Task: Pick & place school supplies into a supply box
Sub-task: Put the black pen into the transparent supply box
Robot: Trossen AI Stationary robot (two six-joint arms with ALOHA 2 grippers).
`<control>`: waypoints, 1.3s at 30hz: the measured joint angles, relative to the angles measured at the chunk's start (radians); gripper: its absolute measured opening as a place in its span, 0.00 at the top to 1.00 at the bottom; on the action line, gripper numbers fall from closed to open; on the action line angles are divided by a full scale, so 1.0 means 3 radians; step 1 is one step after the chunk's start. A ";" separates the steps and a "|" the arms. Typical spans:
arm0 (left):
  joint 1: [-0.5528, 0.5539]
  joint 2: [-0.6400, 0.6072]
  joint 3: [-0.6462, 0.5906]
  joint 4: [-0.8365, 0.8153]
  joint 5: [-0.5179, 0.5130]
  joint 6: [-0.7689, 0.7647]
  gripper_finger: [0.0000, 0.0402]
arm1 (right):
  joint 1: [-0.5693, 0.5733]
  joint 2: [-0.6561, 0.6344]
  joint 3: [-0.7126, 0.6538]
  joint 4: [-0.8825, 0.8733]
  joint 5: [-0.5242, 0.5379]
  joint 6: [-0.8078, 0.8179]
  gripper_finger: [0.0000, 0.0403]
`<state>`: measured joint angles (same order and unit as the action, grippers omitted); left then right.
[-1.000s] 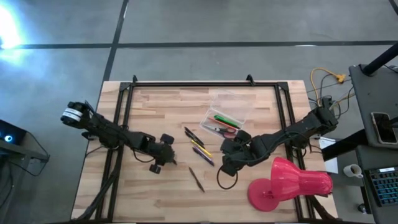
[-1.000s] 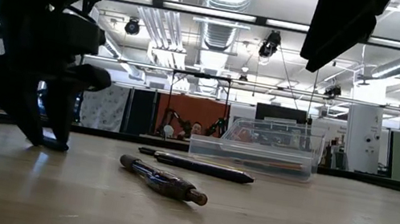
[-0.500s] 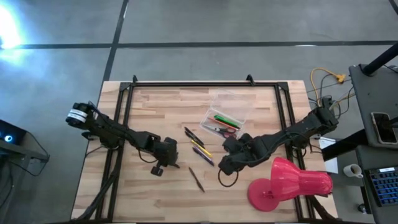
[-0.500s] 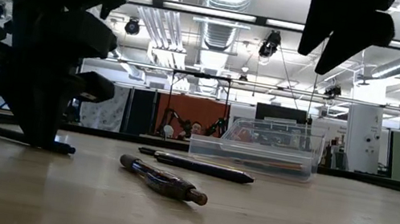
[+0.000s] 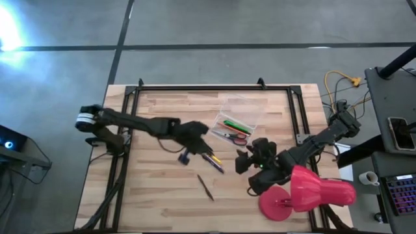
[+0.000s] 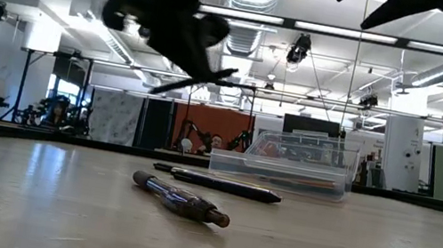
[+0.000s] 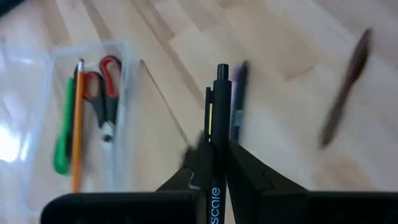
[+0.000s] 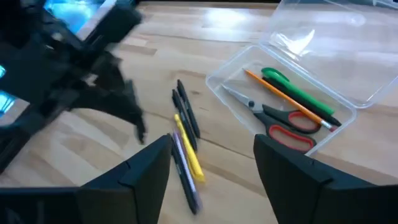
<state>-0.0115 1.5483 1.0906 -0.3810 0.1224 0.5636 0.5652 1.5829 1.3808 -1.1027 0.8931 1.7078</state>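
My left gripper [image 5: 198,138] hangs above the table's middle, shut on a black pen [image 7: 215,124] that also shows raised and slanted in the low view [image 6: 202,80]. Under it lie two dark pens [image 5: 203,142], a yellow pen [image 8: 189,152] and a purple pen [image 5: 216,166], all flat on the wood. A brown pen [image 5: 205,187] lies nearer the front edge. The clear supply box [image 5: 235,127] holds a green pen [image 8: 298,93], an orange pencil and red-handled scissors [image 8: 283,121]. My right gripper [image 5: 257,162] hovers open to the near right of the loose pens. My left gripper pinches the black pen's barrel [image 7: 214,163] between its two fingers. The pen lies along the fingers, and its far end [image 7: 222,70] sticks out past their tips. It is lifted clear of the table and slants.
A large pink-red lamp-shaped object [image 5: 305,192] lies at the near right, close beside my right arm. The box's clear lid [image 5: 242,104] lies open behind the box. A dark frame [image 5: 130,104] borders the wooden top.
My left gripper has shut on the black pen on the table's left half, lifted it clear, and carried it up and toward the right, over the loose pens. My right gripper has risen and drawn a little toward the table's right edge.
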 joint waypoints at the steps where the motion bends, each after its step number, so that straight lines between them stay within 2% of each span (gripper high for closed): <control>1: 0.0059 0.0102 0.0144 -0.0045 0.0034 0.0122 0.98 | 0.0000 0.0000 0.0000 0.0004 0.0002 0.0030 0.46; 3: 0.0175 0.0323 0.0437 -0.0095 0.0144 0.0334 0.98 | -0.0001 0.0000 0.0000 0.0010 0.0017 0.0128 0.46; 7: 0.0390 0.0811 0.1008 -0.0229 0.0282 0.0759 0.97 | 0.0019 -0.0004 0.0000 0.0032 0.0280 0.0315 0.46; 13: 0.0581 0.1510 0.1912 -0.0655 0.0359 0.1004 0.96 | 0.0038 -0.0054 0.0000 -0.0005 0.0565 0.0229 0.46; 16: 0.0646 0.1858 0.2328 -0.0708 0.0366 0.0986 0.96 | 0.0030 -0.0099 0.0000 -0.0026 0.0632 0.0031 0.46; 23: 0.0772 0.2537 0.3171 -0.1010 0.0377 0.0565 0.92 | 0.0028 -0.0350 0.0000 -0.0080 0.0676 -0.0481 0.46; 27: 0.0772 0.2657 0.3307 -0.1009 0.0371 0.0453 0.84 | 0.0026 -0.0479 0.0000 -0.0079 0.0676 -0.0808 0.46; 32: 0.0778 0.2610 0.3239 -0.1101 0.0376 0.0315 0.75 | -0.0007 -0.0581 -0.0001 -0.0078 0.0700 -0.0832 0.46; 39: 0.0766 0.2410 0.3232 -0.1695 0.0367 0.0087 0.72 | -0.0083 -0.0563 -0.0008 -0.0078 0.0672 -0.0981 0.46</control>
<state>0.2183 2.2713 2.0600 -0.8894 0.2325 0.5898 0.5401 1.4139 1.3785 -1.1259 1.0948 1.4136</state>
